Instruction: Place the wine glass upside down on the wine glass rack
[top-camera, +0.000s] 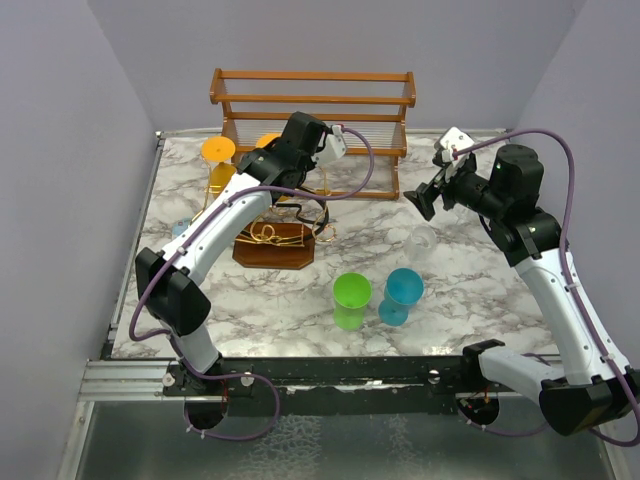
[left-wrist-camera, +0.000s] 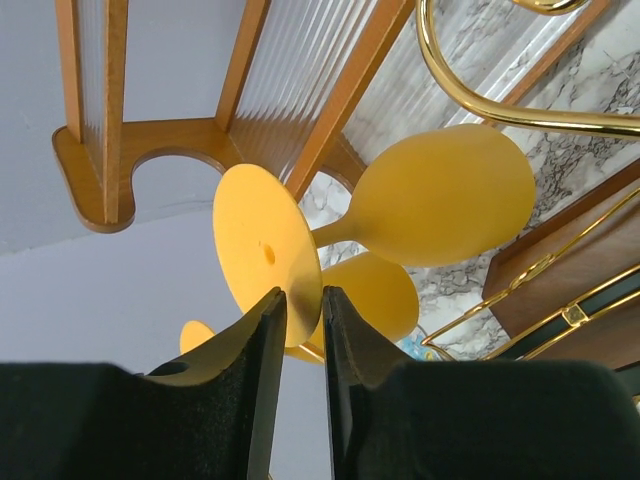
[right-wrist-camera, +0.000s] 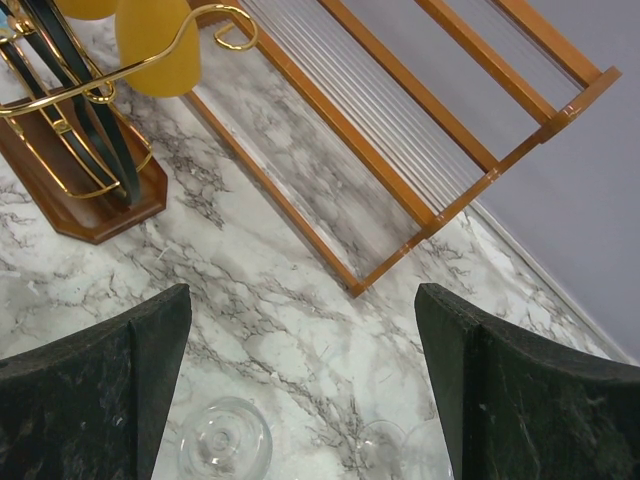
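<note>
Down at the left gripper (left-wrist-camera: 303, 300), we see the black fingers (left-wrist-camera: 262, 350) just a slit apart, with the foot rim of the yellow wine glass (left-wrist-camera: 430, 195) right at that slit. Pinched or loose, we cannot tell. The glass itself lies against the gold wire of the wine glass rack (left-wrist-camera: 520, 118), and from above its foot shows uppermost, so we judge it inverted and as good as placed. What looks left to do is a clean release and getting the arm clear.

A second yellow glass (left-wrist-camera: 375, 290) sits just behind it on the same stand. Across the table, the right gripper (right-wrist-camera: 300, 390) hangs with its jaws spread wide and nothing between them, over two clear glasses (right-wrist-camera: 225, 440) on the marble table (right-wrist-camera: 300, 300).

Nearer the arms stand a green cup (top-camera: 352, 298) and, just beside it, a blue goblet (top-camera: 402, 293). We can see nothing inside either.
</note>
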